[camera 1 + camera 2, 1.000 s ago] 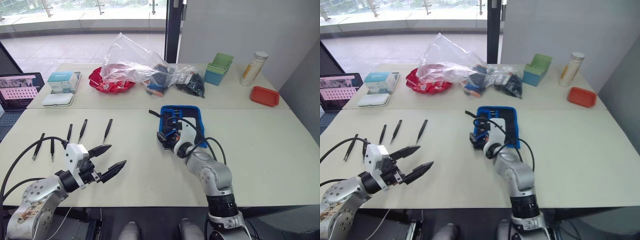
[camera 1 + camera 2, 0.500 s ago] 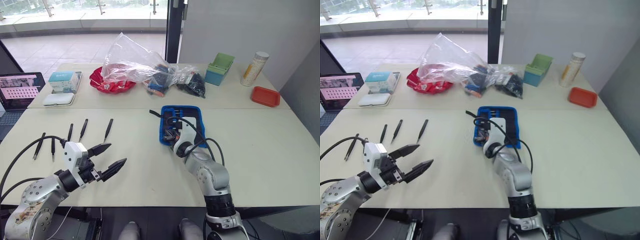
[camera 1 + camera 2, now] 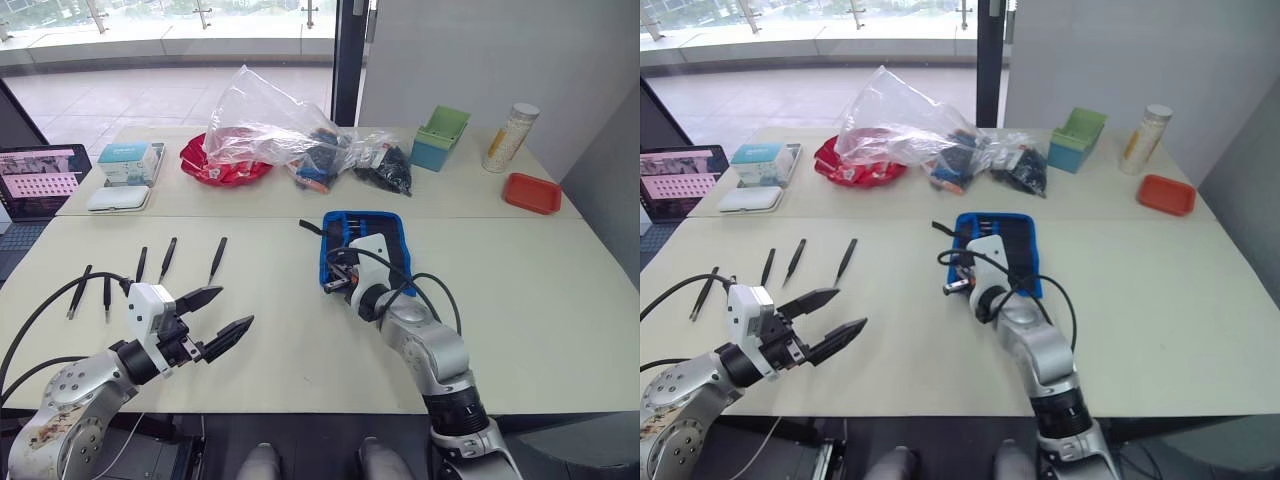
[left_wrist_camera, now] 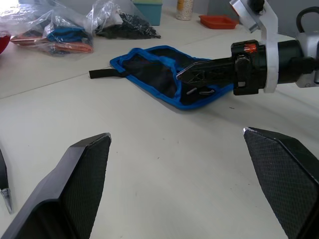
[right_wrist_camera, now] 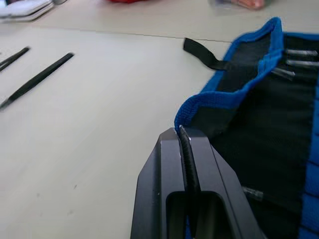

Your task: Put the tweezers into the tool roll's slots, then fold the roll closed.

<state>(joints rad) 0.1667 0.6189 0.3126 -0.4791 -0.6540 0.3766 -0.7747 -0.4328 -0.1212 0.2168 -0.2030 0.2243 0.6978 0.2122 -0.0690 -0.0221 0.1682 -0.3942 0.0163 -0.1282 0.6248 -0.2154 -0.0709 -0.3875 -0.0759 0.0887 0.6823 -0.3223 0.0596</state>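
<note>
Blue-edged tool roll (image 5: 259, 104) pinched at near corner by right end effector (image 5: 183, 137); left end effector (image 3: 218, 315) hovers wide apart.

The right pincer (image 3: 338, 281) and its arm cover the tool roll's (image 3: 392, 232) near half — slots there hidden.

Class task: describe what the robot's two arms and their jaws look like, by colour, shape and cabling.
Both arms are silver-grey metal with rounded joints, white wrist blocks and looping black cables. The left gripper has two black, pointed, textured fingers. The right gripper is black too, with an orange mark behind it.
</note>
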